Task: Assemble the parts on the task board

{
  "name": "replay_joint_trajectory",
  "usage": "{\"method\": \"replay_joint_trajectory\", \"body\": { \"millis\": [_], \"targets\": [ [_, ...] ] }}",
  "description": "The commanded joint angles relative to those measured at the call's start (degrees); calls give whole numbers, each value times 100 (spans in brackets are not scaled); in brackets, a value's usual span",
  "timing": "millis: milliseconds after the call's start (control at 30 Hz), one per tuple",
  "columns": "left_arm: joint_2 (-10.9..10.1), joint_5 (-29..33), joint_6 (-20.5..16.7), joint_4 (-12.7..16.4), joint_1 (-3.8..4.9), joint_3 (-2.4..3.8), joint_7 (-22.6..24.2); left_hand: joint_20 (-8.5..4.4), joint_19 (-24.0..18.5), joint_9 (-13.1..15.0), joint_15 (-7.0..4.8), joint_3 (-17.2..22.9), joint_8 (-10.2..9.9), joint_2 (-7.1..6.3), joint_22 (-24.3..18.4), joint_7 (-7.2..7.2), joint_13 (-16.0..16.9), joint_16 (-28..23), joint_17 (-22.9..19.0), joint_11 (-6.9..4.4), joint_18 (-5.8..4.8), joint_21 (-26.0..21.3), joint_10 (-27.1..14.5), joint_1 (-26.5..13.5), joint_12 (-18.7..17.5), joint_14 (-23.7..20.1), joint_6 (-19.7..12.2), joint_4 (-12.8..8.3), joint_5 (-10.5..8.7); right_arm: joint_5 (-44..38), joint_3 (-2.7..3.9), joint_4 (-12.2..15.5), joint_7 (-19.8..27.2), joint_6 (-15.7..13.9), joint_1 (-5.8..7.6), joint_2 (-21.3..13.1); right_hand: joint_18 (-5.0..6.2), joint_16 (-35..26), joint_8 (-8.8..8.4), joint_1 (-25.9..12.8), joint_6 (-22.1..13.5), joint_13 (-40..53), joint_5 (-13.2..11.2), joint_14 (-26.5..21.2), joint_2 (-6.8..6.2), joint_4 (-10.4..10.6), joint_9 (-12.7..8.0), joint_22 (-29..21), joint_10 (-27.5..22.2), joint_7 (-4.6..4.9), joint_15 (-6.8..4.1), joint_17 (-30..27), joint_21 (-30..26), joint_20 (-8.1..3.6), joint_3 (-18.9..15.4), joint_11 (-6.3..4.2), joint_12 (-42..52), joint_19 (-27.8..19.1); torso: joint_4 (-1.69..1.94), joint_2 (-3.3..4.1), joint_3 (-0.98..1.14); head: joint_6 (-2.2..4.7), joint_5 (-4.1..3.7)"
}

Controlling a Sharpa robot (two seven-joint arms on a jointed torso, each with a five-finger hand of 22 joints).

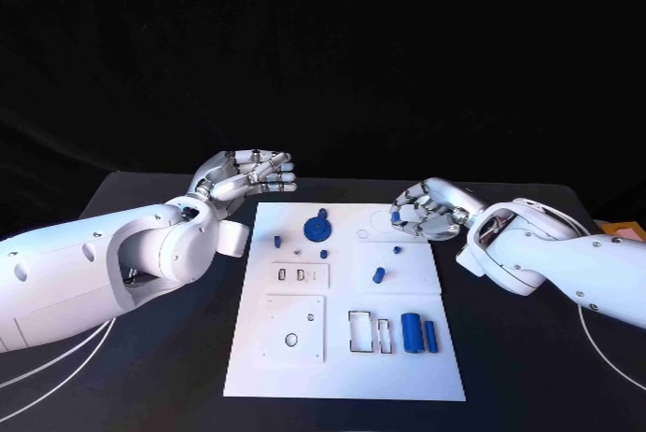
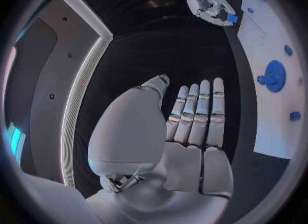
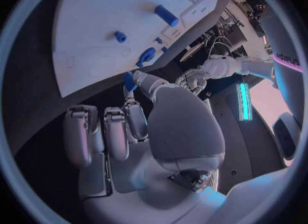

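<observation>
Two white arms reach over a black table (image 1: 148, 395) with darkness behind it, and the white task board (image 1: 344, 371) lies flat in the table's middle; take that board as the landmark. On it lie several blue parts: a gear (image 1: 319, 229) near its far edge, a small peg (image 1: 277, 239) on the left arm's side of the gear, an oblong piece (image 1: 378, 275) toward the board's middle, and a cylinder (image 1: 412, 332) with a thinner rod (image 1: 431, 335) touching or just beside it near the board's near right area, next to rectangular cut-outs. The left hand (image 1: 247, 176) hangs off the board's far left corner, over bare table; in its wrist view the fingers (image 2: 195, 112) lie straight and pressed side by side, with nothing in them. The right hand (image 1: 427, 211) sits over the board's far right corner with its fingers curled in. The right wrist view shows a small blue part (image 3: 129, 81) pinched at its fingertips (image 3: 136, 96), raised above the board's edge; the left wrist view shows the same blue piece in that hand.
</observation>
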Motion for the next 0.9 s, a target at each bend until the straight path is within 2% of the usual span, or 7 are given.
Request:
{"method": "replay_joint_trajectory", "body": {
  "millis": [33,133,167,233,367,633,900],
  "targets": [
    [42,-53,170,-71,4,4,-13,-12,82,19,-21,52,50,33,-7,20,4,-8,24,-28,81,20,114,-14,41,96,85,8,-17,-598,-2,189,-763,-259,12,186,-86,24,86,-18,50,151,52,553,24,-9,96,1061,-5,-39,-36,1311,38,-26,41,-46,-29,201,-11,-50,0,-15,24],
    [86,-129,227,-161,4,3,-40,-64,191,53,-88,126,131,54,-8,-83,1,13,63,-116,84,65,318,-48,59,221,259,32,-20,-747,-9,283,-1004,-310,-10,435,-87,24,91,-23,54,146,57,553,24,-8,100,1062,-8,-41,-37,1311,40,-26,43,-47,-33,203,-3,-76,-3,-40,41],
    [102,-152,238,-191,4,3,-45,-119,331,61,-145,163,145,52,12,-110,-6,92,115,-147,88,138,386,-73,38,421,305,35,-24,-809,-13,295,-1072,-326,-24,527,-87,24,91,-23,54,146,57,553,24,-8,100,1062,-8,-41,-37,1311,40,-26,43,-47,-33,203,-6,-84,-6,-46,47],
    [129,-177,249,-231,4,3,-52,-182,471,60,-195,196,140,39,37,-121,-11,165,175,-166,86,220,419,-100,3,608,319,33,-27,-910,-18,304,-1151,-339,-55,656,-88,22,103,-32,62,143,65,552,26,-7,107,1065,-8,-47,-40,1306,42,-28,46,-51,-37,205,-5,-94,-8,-57,53],
    [198,-239,266,-308,4,2,-80,-258,614,67,-255,239,146,12,73,-124,-2,256,269,-196,80,325,519,-139,4,829,365,31,-30,-1136,-26,325,-1310,-359,-211,959,-89,22,114,-48,66,132,72,552,27,-2,113,1069,-14,-51,-44,1303,46,-31,48,-55,-47,208,10,-119,-26,-61,49],
    [253,-307,267,-361,1,-2,-129,-288,632,76,-288,297,153,-12,82,-138,17,262,327,-242,73,362,787,-170,64,870,414,37,-27,-1420,-32,328,-1398,-305,-462,1333,-87,16,129,-87,57,134,74,548,-10,-2,125,1066,-7,-57,-50,1287,41,-37,37,-62,-49,206,10,-138,-42,-99,107],
    [263,-344,248,-363,0,-4,-148,-308,653,78,-322,346,145,-30,92,-160,23,304,381,-277,73,395,929,-180,80,947,423,36,-31,-1593,-55,268,-1532,-245,-640,1576,-92,13,146,-117,65,141,68,545,-33,2,135,1082,4,-63,-55,1275,57,-41,30,-67,-44,219,10,-113,-33,-139,164]
  ]
}}
